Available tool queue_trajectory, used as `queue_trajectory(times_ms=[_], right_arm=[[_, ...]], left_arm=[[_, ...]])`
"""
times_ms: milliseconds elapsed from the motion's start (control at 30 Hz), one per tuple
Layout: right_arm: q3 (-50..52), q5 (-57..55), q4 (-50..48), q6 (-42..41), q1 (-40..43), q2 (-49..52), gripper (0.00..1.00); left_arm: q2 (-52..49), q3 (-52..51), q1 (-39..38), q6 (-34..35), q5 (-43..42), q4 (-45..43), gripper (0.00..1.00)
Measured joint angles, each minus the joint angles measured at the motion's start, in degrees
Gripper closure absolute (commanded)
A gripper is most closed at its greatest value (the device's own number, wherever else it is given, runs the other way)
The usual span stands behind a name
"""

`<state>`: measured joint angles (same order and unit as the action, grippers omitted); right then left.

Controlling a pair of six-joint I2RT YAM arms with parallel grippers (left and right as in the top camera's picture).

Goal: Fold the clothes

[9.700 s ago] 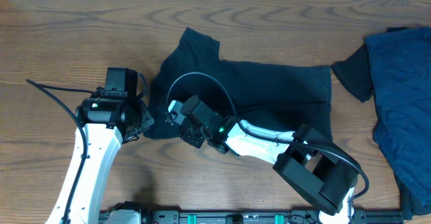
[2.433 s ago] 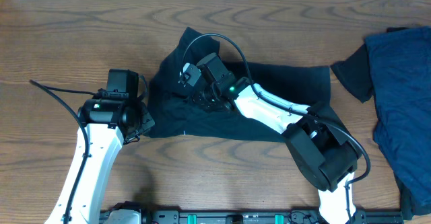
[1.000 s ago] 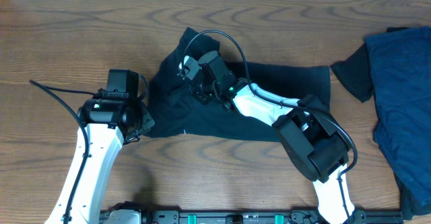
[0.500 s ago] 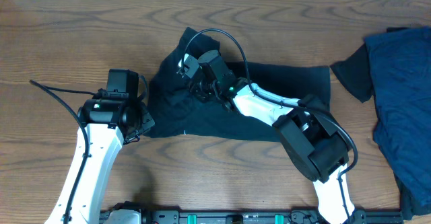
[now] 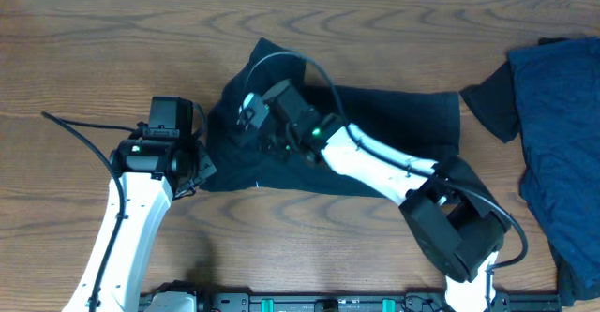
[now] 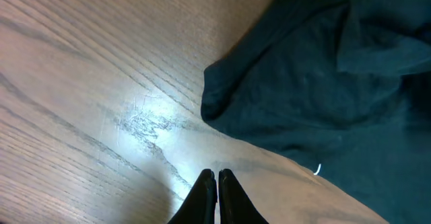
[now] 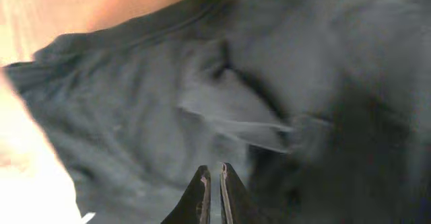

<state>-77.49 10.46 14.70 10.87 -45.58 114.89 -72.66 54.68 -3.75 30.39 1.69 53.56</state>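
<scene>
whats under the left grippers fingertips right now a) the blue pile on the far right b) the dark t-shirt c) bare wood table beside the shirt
c: the left wrist view shows the shut left gripper over bare table, with the edge of the T-shirt lying just beyond it.

The right arm (image 5: 375, 167) lies across the T-shirt (image 5: 398, 115) and hides its middle and part of its lower hem. To the right of the T-shirt, the blue garments (image 5: 562, 143) run off the overhead view's edge. The wrist view is smeared, so I can't tell whether the right end effector (image 7: 212, 173) touches the T-shirt.
</scene>
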Motion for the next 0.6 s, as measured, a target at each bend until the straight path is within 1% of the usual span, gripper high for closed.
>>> queue_trajectory(times_ms=[167, 600], right_arm=[[0.0, -0.6, 0.0, -1.8, -2.3, 0.6, 0.97], [0.0, -3.8, -2.9, -4.0, -2.2, 6.1, 0.98]], left_arm=[[0.0, -0.1, 0.0, 0.0, 0.0, 0.0, 0.94], [0.0, -0.1, 0.0, 0.0, 0.0, 0.0, 0.94]])
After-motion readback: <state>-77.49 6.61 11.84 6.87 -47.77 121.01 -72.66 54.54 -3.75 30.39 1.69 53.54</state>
